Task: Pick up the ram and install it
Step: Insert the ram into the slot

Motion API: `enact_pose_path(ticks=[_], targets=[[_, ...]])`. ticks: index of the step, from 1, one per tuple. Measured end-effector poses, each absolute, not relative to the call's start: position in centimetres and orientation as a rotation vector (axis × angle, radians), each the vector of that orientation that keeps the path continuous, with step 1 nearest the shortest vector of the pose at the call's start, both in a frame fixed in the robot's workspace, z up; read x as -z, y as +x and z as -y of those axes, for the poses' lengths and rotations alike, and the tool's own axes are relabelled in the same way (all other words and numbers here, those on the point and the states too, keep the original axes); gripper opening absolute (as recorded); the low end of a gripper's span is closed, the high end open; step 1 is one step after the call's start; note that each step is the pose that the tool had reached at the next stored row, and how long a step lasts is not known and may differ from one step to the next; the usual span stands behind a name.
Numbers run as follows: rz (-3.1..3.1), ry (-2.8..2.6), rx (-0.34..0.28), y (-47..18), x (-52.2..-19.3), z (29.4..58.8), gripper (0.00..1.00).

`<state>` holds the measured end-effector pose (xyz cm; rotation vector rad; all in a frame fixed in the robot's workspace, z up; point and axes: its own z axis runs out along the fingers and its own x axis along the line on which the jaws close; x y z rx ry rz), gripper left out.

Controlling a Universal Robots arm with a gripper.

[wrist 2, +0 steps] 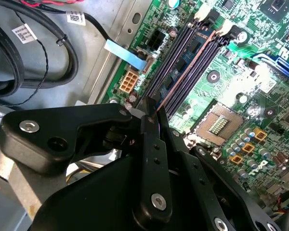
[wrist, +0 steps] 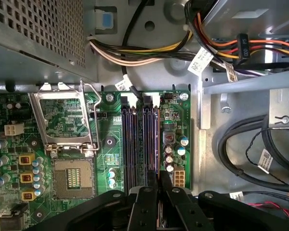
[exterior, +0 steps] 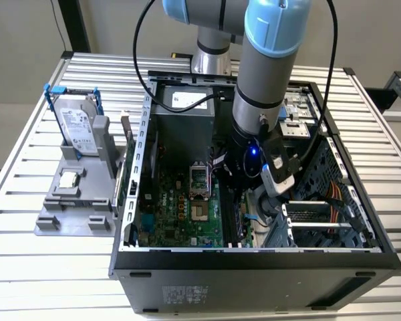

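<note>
My gripper (wrist 2: 151, 113) is down inside the open computer case (exterior: 147, 120), over the motherboard's long black slots (wrist: 135, 139). Its fingers are shut on the ram (wrist 2: 185, 72), a thin stick seen edge-on as a narrow brownish line running out from between the fingertips. The ram lies lengthwise along the slot nearest the small white connector (wrist: 178, 177). I cannot tell whether it is pressed into the slot or just above it. The gripper (wrist: 159, 186) also shows in the first wrist view, at the slots' near end. In the exterior view the arm's wrist (exterior: 257, 160) hides the fingers.
The empty processor socket (wrist: 74, 178) and its open metal frame (wrist: 62, 115) lie beside the slots. Cable bundles (wrist: 144, 53) and a drive cage (exterior: 321, 221) crowd the case. Outside, a grey holder (exterior: 70, 200) carries the hard drive (exterior: 77, 127) and a square chip (exterior: 69, 178).
</note>
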<state>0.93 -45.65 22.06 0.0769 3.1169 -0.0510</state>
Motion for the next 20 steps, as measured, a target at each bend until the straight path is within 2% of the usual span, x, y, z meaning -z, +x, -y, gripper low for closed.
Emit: enact_pose_path(ticks=[20], targets=[[-3.117,0.095,0.051,1.03,-21.90,45.64,0.00]])
